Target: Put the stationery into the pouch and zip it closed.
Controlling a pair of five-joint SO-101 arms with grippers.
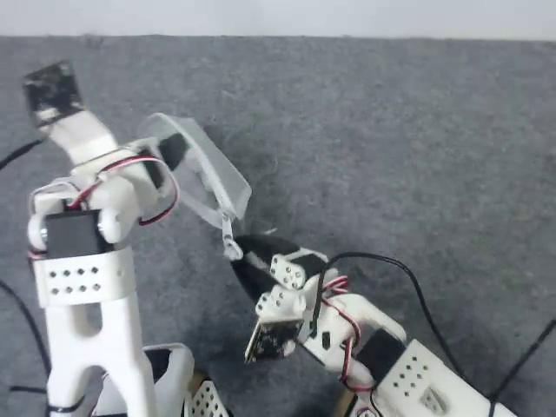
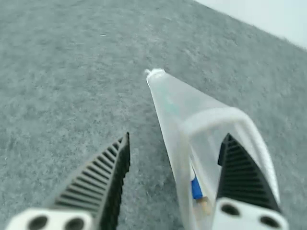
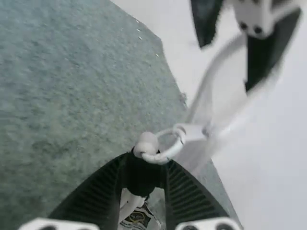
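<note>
Left gripper (image 2: 177,139) hangs over the table's (image 1: 417,130) left side, jaws spread wide. One finger (image 2: 240,172) shows through the clear pouch (image 1: 208,174), which is lifted off the surface. Right gripper (image 3: 149,160), near the middle of the table, is pinched tight on the zip pull (image 3: 149,146). Blue stationery (image 2: 195,189) lies inside the pouch.

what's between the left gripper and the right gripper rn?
The clear pouch spans the gap, seen in the high view: left gripper at its mouth end, right gripper on its zipper pull.
</note>
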